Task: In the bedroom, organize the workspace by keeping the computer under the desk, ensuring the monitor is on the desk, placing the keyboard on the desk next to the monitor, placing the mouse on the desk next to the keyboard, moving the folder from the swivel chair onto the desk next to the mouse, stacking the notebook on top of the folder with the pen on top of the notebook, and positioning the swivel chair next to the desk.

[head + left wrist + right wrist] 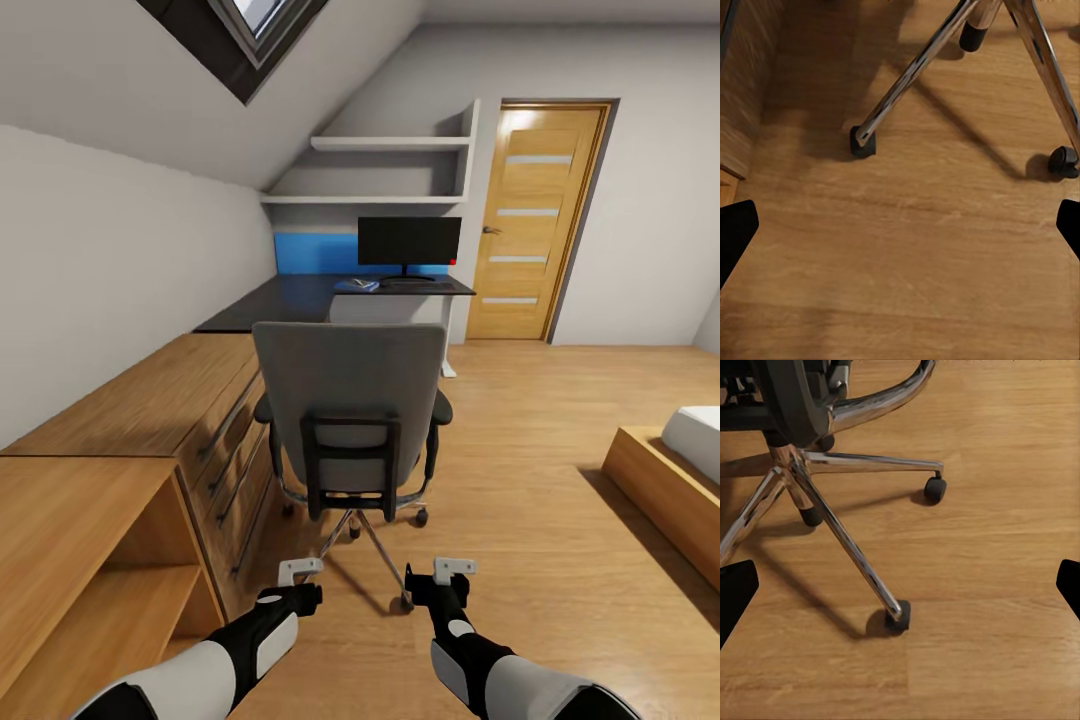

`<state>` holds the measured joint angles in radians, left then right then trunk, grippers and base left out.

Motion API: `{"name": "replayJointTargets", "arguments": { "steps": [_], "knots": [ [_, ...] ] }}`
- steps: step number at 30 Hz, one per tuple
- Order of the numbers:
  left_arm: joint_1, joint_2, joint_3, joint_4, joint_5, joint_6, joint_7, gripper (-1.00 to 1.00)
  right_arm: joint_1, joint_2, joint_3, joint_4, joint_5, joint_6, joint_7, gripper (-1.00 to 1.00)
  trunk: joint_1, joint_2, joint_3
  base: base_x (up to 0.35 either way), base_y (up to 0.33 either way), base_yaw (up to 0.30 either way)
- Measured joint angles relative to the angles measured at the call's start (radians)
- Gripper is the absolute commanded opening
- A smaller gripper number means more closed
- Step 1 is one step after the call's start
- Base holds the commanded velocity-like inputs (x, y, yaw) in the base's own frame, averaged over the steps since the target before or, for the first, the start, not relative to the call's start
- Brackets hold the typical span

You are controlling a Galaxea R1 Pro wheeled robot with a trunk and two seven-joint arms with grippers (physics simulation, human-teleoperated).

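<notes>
Swivel chair (350, 400) stands straight ahead of both tools, back toward robot, desk (330, 297) beyond it. Left tool (300, 571) and right tool (454, 567): jaws apart, empty, roughly equidistant.

Chrome swivel chair (916, 71) spokes and casters over wood floor (907, 255).

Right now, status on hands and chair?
Both hands open, empty, low over floor. Chair directly ahead, back toward us, short of desk. Nothing between.
</notes>
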<state>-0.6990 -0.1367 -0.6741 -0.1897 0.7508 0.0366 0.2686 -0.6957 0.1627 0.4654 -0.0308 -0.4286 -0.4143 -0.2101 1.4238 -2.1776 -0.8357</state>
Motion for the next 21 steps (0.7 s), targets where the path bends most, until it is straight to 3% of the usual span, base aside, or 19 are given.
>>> {"name": "replayJointTargets", "arguments": {
  "steps": [7,14,21],
  "knots": [
    [0.0,0.003,-0.001,0.011,-0.001,-0.001,0.001,1.0,0.001,0.002,0.001,0.001,0.001,-0.001,0.001,1.0,0.0,0.0,0.0,0.012,0.0,0.0],
    [0.0,0.002,-0.003,0.018,-0.004,-0.033,0.0,1.0,0.0,0.003,0.002,0.001,0.001,-0.001,0.001,1.0,0.0,0.0,0.0,0.211,0.0,0.0],
    [0.0,0.002,-0.003,0.019,-0.004,-0.043,0.0,1.0,0.001,0.008,0.002,0.001,0.007,-0.001,0.013,1.0,0.0,0.0,0.0,0.073,0.0,0.0]
  ]
}}
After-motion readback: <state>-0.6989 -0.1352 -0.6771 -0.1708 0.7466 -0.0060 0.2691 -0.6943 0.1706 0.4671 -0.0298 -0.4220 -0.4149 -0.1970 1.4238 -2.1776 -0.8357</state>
